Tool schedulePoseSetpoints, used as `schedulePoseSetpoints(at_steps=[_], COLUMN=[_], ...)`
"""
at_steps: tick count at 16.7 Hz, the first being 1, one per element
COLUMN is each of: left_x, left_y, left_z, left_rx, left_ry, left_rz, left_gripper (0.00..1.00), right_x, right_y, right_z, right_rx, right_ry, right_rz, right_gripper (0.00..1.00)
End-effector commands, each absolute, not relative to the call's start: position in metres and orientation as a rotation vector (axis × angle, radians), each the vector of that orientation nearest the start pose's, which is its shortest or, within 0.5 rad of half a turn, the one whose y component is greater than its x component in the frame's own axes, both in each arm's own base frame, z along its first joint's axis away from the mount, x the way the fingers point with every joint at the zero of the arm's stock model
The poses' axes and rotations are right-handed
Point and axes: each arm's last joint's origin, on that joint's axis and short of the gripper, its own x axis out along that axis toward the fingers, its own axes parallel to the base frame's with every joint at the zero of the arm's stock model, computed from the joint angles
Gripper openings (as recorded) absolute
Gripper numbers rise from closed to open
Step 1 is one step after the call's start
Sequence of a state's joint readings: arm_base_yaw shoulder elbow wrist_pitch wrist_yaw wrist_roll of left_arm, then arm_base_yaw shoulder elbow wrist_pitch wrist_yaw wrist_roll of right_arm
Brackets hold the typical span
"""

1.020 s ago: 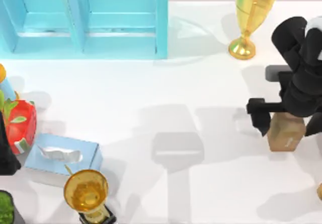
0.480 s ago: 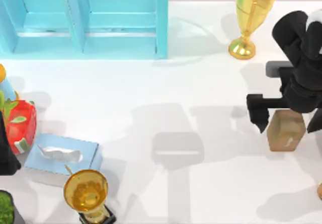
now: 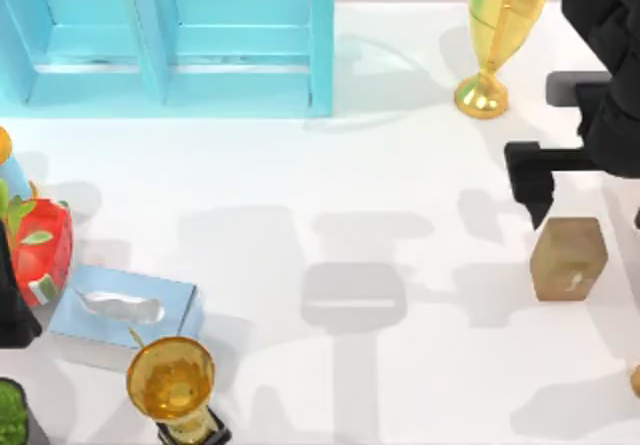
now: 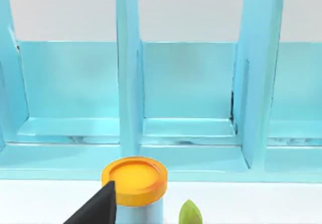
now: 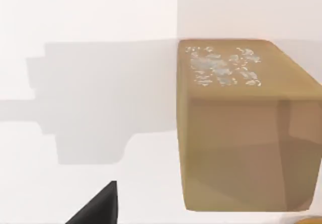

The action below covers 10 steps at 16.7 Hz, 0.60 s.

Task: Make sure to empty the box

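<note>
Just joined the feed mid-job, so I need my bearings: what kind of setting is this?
Probably a rendered tabletop test scene, not a real room: a plain white table with a blue compartment box at the back and unrelated props scattered about, such as a gold goblet and a tan block below the right tool.

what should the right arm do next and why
Probably lift the right tool away toward parking: the tan cardboard block stands free on the white table, outside the blue compartmented box, and the tool has backed off it.
</note>
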State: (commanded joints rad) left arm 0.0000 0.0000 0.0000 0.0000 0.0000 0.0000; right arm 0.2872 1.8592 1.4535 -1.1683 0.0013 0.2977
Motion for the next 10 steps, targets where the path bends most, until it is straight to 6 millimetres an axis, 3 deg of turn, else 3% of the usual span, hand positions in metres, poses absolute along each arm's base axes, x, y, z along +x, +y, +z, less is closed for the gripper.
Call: schedulePoseSetpoints(at_steps=[7,10], left_x=[0.106,0.106], left_y=[-0.001,-0.001], left_z=[0.16,0.16], left_rx=[0.0,0.0], left_ry=[0.0,0.0], left_rz=[0.0,0.0], left_gripper=[1.0,1.0], right_x=[0.337,0.353], right_y=[0.099,0.07], right_z=[0.217,0.223], right_rx=[0.002,0.005], right_ry=[1.576,1.578], right_rz=[-0.005,-0.005], right_gripper=[1.0,1.0])
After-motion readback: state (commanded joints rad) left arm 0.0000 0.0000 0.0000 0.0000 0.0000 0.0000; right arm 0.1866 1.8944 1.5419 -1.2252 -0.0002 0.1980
